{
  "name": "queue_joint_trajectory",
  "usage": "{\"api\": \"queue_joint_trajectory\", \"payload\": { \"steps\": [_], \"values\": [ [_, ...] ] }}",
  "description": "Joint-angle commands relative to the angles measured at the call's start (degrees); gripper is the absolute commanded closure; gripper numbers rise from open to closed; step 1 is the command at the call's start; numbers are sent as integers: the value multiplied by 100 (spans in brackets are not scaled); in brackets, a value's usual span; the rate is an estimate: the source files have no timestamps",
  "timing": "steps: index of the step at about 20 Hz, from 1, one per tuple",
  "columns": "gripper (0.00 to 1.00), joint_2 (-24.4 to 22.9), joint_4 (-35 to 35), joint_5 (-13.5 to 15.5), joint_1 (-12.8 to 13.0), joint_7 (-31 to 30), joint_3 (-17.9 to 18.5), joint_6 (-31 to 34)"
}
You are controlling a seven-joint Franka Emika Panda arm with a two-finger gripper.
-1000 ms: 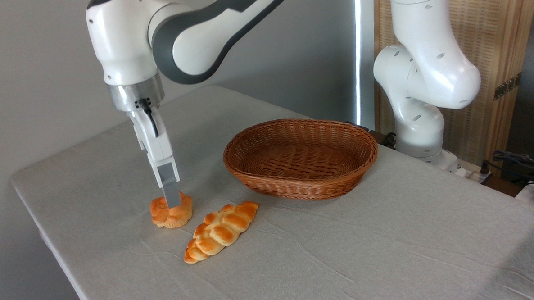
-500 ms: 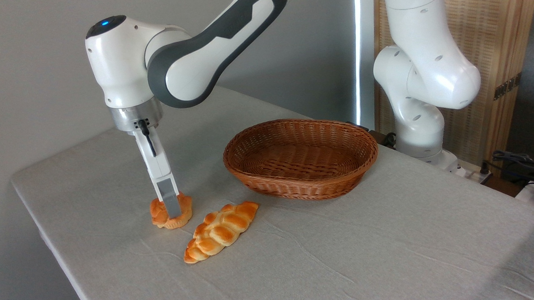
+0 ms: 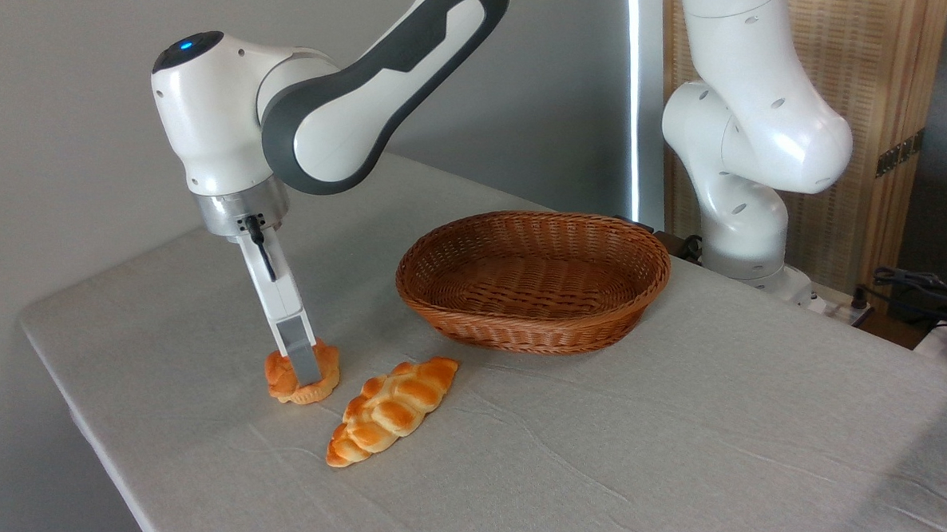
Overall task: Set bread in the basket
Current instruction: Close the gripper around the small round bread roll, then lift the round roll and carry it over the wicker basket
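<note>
basket (image 3: 535, 327) holds nothing; bread (image 3: 287, 384) on table (image 3: 689, 448).

Knotted golden bun (image 3: 291, 379) sits on cloth; empty oval wicker basket (image 3: 535, 327) well right.

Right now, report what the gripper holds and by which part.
The gripper is down around the small round bun, one finger in front across its middle. The bun rests on the table; a closed grip cannot be confirmed.
</note>
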State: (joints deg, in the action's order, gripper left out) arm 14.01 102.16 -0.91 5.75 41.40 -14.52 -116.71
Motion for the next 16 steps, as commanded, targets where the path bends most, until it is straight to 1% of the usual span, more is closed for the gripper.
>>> {"api": "queue_joint_trajectory", "payload": {
  "steps": [1, 5, 7, 9, 12, 14, 16],
  "values": [
    [76, -30, 67, -242, -39, 79, -25, -62],
    [76, -39, 59, -270, -39, 70, -25, -53],
    [76, -152, 50, -278, -56, 70, -25, 17],
    [76, -555, 32, -279, -100, 105, 62, 437],
    [76, -1224, 59, -261, -135, 140, 387, 1253],
    [76, -1523, 111, -252, -135, 140, 537, 1825],
    [76, -1900, 452, -200, -135, 140, 564, 2064]
  ]
}}
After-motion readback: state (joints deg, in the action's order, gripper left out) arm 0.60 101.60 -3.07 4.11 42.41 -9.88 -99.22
